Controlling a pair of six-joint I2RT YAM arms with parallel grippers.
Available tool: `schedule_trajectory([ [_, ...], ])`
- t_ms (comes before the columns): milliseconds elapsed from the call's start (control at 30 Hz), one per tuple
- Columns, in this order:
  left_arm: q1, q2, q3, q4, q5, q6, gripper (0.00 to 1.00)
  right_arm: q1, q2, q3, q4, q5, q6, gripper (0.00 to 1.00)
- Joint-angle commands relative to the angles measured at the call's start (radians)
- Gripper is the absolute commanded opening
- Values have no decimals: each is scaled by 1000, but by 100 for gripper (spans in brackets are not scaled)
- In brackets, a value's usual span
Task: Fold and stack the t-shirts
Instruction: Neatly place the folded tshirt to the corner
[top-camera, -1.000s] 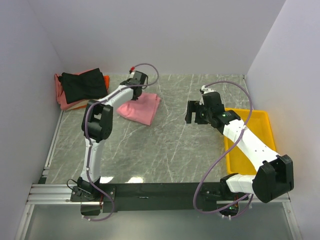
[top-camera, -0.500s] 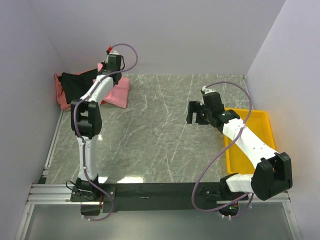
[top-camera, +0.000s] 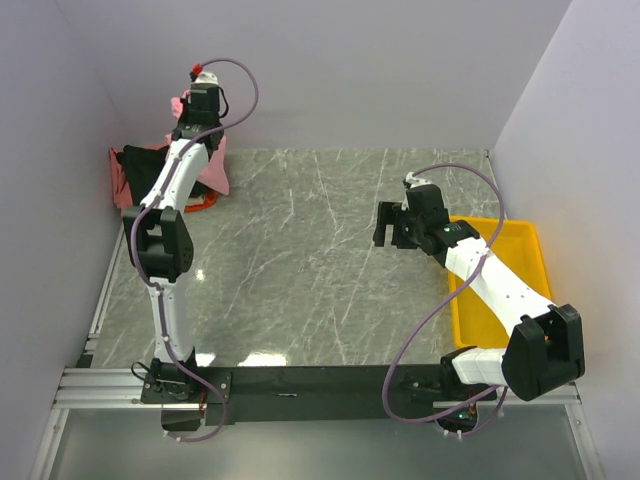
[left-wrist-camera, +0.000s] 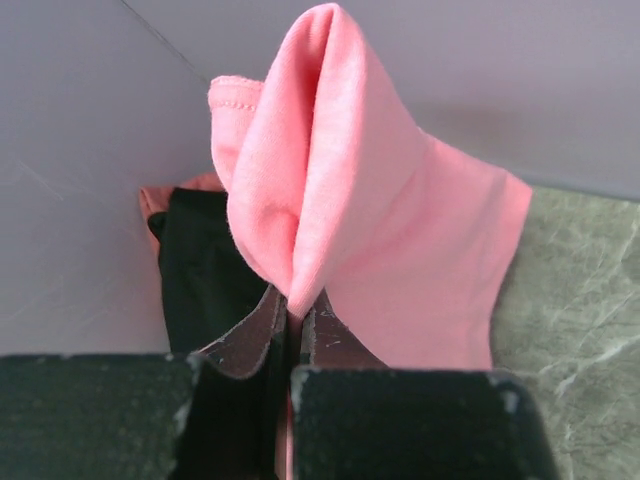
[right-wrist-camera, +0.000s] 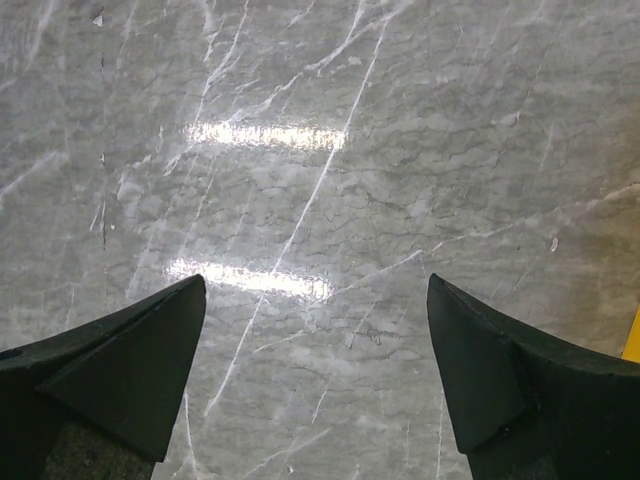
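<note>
The left pincer (left-wrist-camera: 292, 322) is clenched on a fold of the salmon-pink t-shirt (left-wrist-camera: 350, 200). The shirt hangs from it in the far left corner of the desk (top-camera: 320, 280), over the pile of folded shirts (top-camera: 135, 180). Whether its lower edge already touches the pile, I cannot tell. The black shirt (left-wrist-camera: 205, 265) lies on top of that pile. The right pincer (right-wrist-camera: 316, 282) is released, wide open above bare desk near the yellow bin (top-camera: 505, 250), and it holds nothing.

The step in hand, as I judge it, is to lay the pink shirt onto the pile. To do it well, the hanging edge should come down first and meet the black shirt, and then the pincer should travel across the pile so that the cloth lies flat and does not bunch. It is better to open the pincer only when the pile carries the cloth. This soft, doubled cloth may unfold or slide off if it is dropped from high. The wall (top-camera: 60, 90) is close and the arm is stretched far, so a slow move is safer.
</note>
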Motion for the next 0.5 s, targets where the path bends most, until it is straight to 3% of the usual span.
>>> schedule_trajectory([
  [0, 25, -116, 30, 79, 36, 17, 1, -9, 2, 2, 46, 3, 11, 97],
  [167, 75, -118, 62, 50, 80, 6, 1, -9, 3, 3, 48, 5, 6, 97],
  [467, 174, -79, -12, 79, 146, 6, 1, -9, 23, 17, 29, 16, 6, 97],
])
